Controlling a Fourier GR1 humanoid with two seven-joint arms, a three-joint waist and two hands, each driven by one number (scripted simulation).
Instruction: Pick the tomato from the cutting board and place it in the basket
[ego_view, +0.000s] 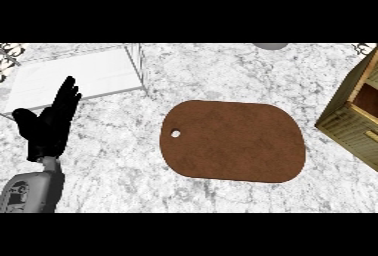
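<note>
From my head view, looking steeply down, the counter is a white and grey marbled stone top (111, 170), mottled and veined across its whole surface. My left hand (50, 125) shows at the view's left side, black, on its grey forearm (29, 190) that comes in from the lower edge; the fingers stand straight and close together, pointing up and slightly right, with the thumb spread out to the left, and they hold nothing. In the middle lies the brown cutting board (236, 142), a flat rounded slab with softly curved corners, a faintly grained wood-like face, and a small round hole (176, 133) near its left edge. Its top is bare: I see no tomato on it, and I cannot find the tomato anywhere in this view. Above my hand, at the upper left, sits a pale white box-like basket (136, 65) with a thin wire-like frame and a smooth flat floor, its near right corner well to the right of my fingertips. At the right edge a tan wooden cabinet-like piece (351, 125) with slatted sides is cut off by the frame. A small grey rounded shape (271, 45) peeks in at the top edge; I cannot tell what it is.
</note>
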